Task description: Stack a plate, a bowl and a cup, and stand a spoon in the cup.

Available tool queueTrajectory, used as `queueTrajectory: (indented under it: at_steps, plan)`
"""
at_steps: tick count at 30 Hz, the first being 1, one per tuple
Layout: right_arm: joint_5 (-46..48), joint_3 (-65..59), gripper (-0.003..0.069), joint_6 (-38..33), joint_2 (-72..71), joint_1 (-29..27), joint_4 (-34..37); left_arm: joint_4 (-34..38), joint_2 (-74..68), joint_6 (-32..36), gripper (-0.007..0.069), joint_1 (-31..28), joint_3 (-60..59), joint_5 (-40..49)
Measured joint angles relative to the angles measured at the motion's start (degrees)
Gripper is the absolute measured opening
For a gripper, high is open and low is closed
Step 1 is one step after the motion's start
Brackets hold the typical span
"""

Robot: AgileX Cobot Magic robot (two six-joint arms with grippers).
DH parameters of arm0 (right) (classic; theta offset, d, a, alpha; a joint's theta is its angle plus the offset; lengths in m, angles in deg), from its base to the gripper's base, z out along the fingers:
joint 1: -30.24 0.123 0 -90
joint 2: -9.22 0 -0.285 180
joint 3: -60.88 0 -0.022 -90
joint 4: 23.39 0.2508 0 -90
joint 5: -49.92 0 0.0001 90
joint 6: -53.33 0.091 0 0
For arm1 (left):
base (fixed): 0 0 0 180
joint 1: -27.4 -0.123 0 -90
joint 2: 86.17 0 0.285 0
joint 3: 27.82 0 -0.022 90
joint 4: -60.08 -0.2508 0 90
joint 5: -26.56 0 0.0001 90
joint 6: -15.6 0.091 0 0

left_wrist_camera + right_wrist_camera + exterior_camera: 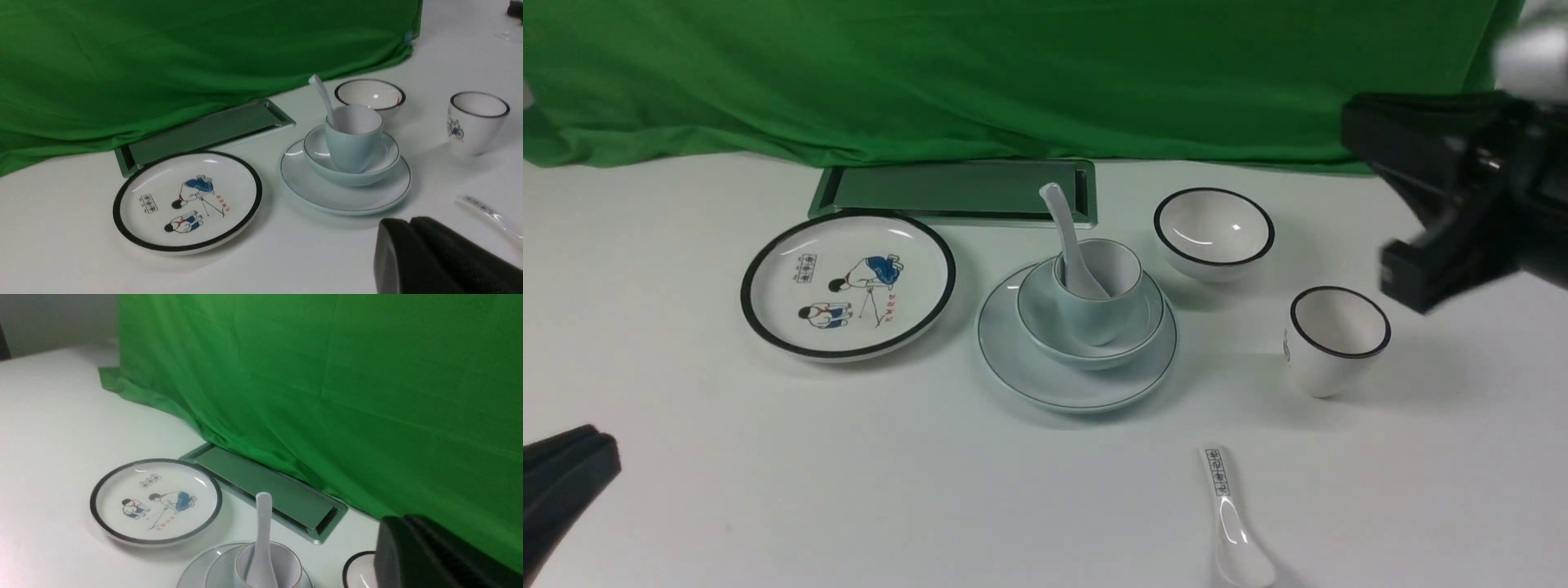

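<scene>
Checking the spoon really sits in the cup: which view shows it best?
Front view: the spoon shows handle and scoop inside the cup. Left wrist shows only its handle; right wrist cuts it off at the frame edge.

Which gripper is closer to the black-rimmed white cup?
Right. The right gripper hangs just right of the black-rimmed cup; the left gripper sits far off at the near-left corner of the table.

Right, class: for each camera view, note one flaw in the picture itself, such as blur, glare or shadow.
Front view: the right gripper is smeared by blur, and a glare spot sits in the black-rimmed bowl. Left wrist view: the left gripper is a soft, unfocused dark mass. Right wrist view: the cartoon plate looks hazy.
</scene>
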Motion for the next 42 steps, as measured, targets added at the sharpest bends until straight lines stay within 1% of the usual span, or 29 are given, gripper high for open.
queueTrajectory:
  at_steps: [5,10,15,42]
  plan:
    - [0.6,-7.5,0.0014,0.0,-14.8,0.0,0.0,0.0,1.8,0.0,-0.0036,0.0,0.0,0.1]
    - [0.8,-11.7,0.0026,-0.1,-26.3,0.0,0.0,0.0,1.8,0.0,-0.0036,0.0,0.0,0.1]
    - [3.7,-12.0,0.0039,-0.1,-31.6,0.0,0.0,0.0,1.8,0.0,-0.0036,0.0,0.0,0.2]
    - [4.8,-12.5,0.011,-0.1,-32.2,0.0,0.0,-0.1,1.8,-0.1,-0.0031,0.0,0.0,0.2]
